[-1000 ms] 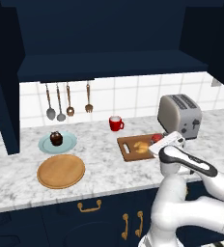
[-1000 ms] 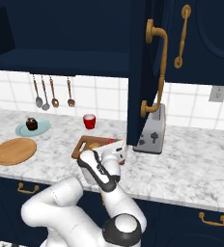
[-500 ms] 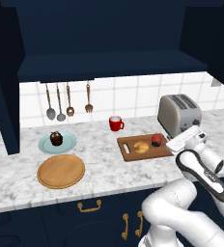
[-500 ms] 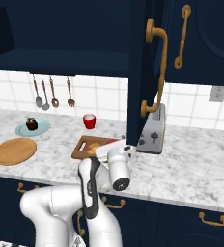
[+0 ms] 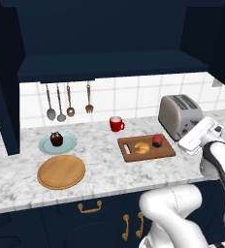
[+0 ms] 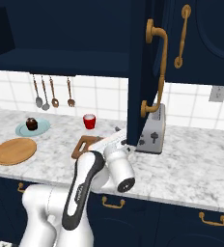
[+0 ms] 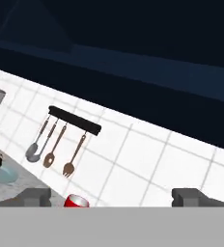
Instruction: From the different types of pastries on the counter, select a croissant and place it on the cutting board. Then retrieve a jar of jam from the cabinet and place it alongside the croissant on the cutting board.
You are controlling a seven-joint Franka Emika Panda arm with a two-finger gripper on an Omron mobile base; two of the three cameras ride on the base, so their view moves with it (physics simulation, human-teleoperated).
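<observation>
the croissant (image 5: 142, 147) lies on the cutting board (image 5: 134, 154), the jam jar (image 5: 157, 141) just beside it at its 3 o'clock. judged from this, both placements look complete. the gripper (image 7: 112, 197) is well apart from the board, toward 3 o'clock near the toaster (image 5: 180, 115), aimed at the tiled wall and utensil rack (image 7: 74, 120). jaws stand spread, holding nothing. no further grasp appears required.

Even flat rendered light; dim cabinet (image 5: 109, 34) interior; soft shadows.
</observation>
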